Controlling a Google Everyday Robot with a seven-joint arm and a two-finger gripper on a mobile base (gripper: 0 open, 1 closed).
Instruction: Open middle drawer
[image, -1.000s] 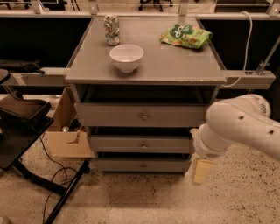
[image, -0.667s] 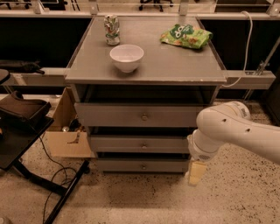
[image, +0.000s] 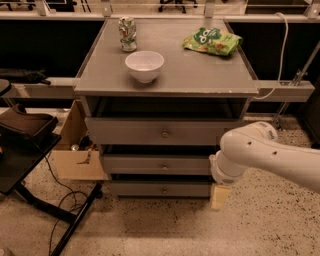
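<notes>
The grey cabinet (image: 170, 80) has three drawers. The middle drawer (image: 135, 164) is a wide shallow grey front with a small round metal knob (image: 164, 166) at its centre, and it looks closed. The taller top drawer (image: 125, 131) is above it and the bottom drawer (image: 135, 189) below. My white arm (image: 260, 152) comes in from the right. My gripper (image: 219, 197) hangs at the cabinet's lower right corner, beside the bottom drawer, to the right of and below the middle knob.
On the cabinet top stand a white bowl (image: 144, 65), a can (image: 127, 34) and a green snack bag (image: 212, 41). A cardboard box (image: 75, 155) and a black stand (image: 25, 150) with cables lie left of the cabinet. A white cable (image: 283, 55) hangs at the right.
My arm has swung left, closer to the cabinet's right side, and the gripper has moved with it toward the lower drawers. The drawers have not moved.
</notes>
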